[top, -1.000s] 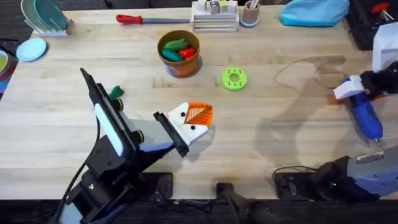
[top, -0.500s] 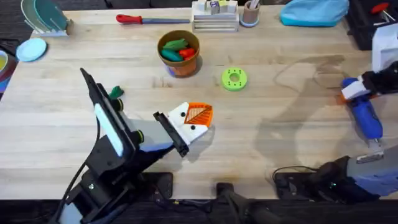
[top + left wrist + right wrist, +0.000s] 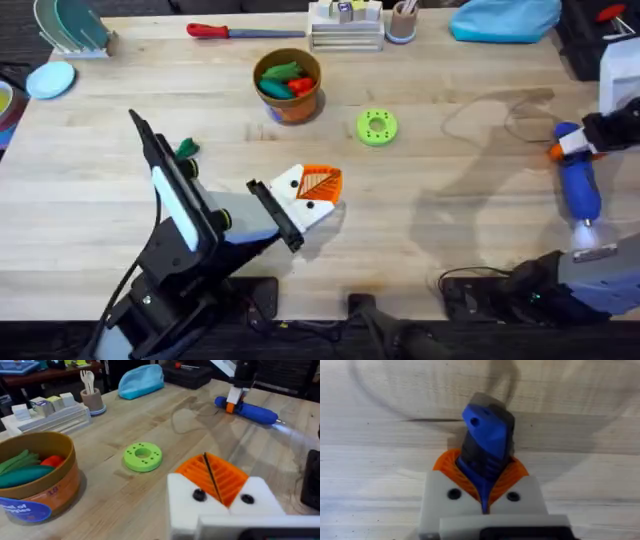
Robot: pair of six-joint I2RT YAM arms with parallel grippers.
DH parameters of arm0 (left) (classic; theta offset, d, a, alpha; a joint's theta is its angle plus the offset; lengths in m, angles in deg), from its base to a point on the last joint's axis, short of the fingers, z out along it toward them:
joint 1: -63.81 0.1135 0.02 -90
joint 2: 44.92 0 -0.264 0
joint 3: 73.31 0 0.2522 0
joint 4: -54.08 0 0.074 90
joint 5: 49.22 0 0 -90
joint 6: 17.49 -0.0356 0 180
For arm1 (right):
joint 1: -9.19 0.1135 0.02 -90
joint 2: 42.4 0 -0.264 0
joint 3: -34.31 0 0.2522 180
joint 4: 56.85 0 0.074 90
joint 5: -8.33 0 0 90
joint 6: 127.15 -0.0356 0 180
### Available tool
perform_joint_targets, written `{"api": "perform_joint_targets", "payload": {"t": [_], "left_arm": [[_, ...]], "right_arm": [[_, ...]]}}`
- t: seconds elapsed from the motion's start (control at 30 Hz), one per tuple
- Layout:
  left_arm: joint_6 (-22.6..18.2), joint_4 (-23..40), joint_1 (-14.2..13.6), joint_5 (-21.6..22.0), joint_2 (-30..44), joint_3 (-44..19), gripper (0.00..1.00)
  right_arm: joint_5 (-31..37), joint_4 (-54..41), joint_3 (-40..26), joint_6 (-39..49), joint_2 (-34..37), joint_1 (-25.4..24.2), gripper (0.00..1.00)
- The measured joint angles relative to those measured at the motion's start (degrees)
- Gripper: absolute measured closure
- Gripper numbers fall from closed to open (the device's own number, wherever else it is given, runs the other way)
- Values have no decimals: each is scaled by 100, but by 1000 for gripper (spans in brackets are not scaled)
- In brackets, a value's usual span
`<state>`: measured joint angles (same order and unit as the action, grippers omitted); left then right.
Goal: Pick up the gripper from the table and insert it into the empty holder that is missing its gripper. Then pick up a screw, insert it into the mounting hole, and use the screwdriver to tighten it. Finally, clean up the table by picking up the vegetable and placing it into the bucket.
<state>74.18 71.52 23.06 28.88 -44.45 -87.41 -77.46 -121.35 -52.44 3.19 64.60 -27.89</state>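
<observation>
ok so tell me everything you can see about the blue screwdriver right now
The screwdriver is a chunky bright blue cylinder that looks like plastic, with a dark grey ribbed section near its rear end in the right wrist view. It lies lengthwise at the table's right edge. The left wrist view shows a thin metal bit at its far tip. The right gripper is shut on it near the rear end, orange pads pressing both sides. Whether it is lifted or resting on the wood is unclear.

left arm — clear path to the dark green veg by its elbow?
Probably not easily. The vegetable lies right against the left arm's own link, behind the left gripper, which points the other way; it would need to fold back.
</observation>
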Motion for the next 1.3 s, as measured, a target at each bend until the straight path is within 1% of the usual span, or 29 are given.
{"api": "perform_joint_targets", "payload": {"t": [0.2, 0.3, 0.5, 0.7, 0.73, 0.9, 1.07, 1.17, 1.3], "left_arm": [[0, 0, 0, 2, 0, 0, 988], [0, 0, 0, 11, 0, 0, 988], [0, 0, 0, 11, 0, 0, 988], [1, 0, 0, 11, 0, 0, 988], [0, 0, 0, 11, 0, 0, 988], [0, 0, 0, 11, 0, 0, 988], [0, 0, 0, 11, 0, 0, 988], [0, 0, 0, 12, 0, 0, 988], [0, 0, 0, 12, 0, 0, 988]], "right_arm": [[0, 0, 0, 0, -10, 0, 979], [-111, -37, 47, -2, -75, 4, 979], [-301, 65, 129, -231, -548, 20, 979], [-351, 347, 129, -607, -1390, 46, 979], [-509, 565, 129, -806, -1819, 82, 979], [-1247, 1058, 129, -1369, -2575, 114, 979], [-2038, 1173, 154, -1806, -3212, 216, 979], [-2389, 1495, 354, -2098, -3670, 405, 979], [-2628, 2155, 929, -2585, -4477, 796, 979]]}}
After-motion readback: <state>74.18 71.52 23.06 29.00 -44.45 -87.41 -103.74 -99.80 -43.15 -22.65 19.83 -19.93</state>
